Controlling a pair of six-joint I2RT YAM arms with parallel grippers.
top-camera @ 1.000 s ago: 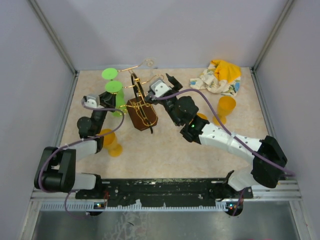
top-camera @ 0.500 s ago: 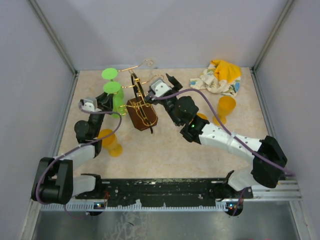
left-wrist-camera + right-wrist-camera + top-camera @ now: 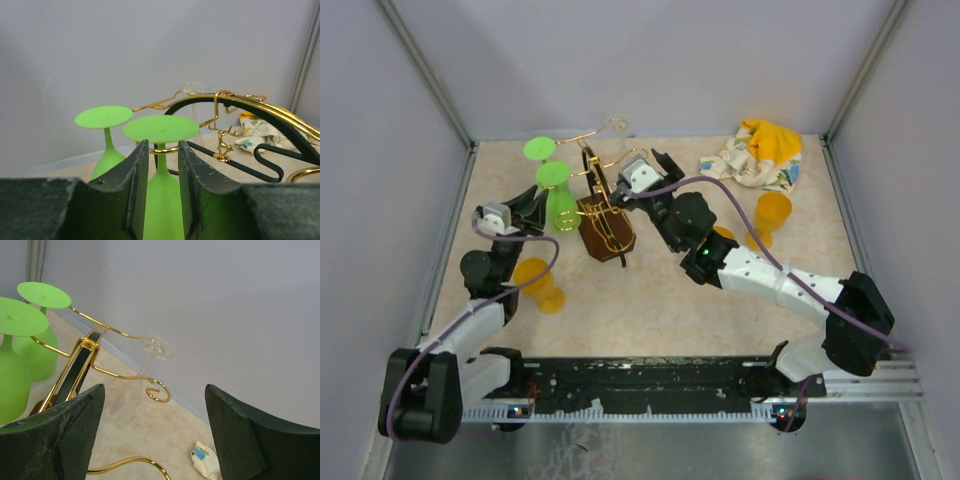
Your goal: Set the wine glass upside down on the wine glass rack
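Observation:
The wine glass rack is a gold wire stand on a dark brown base, left of centre. Two green wine glasses hang upside down on its left arms, and a clear one hangs at the back. My left gripper is just left of the nearer green glass. Its fingers stand slightly apart with the bowl showing between and beyond them. My right gripper is wide open and empty by the rack's right side. It faces the clear glass.
An orange glass stands by my left arm, another at the right, and a third partly under my right arm. A yellow and white cloth lies at the back right. Grey walls enclose the table.
My left arm has drawn back to the left and toward the near edge, away from the nearer green glass, which stays hung on the rack. My right arm has not moved.

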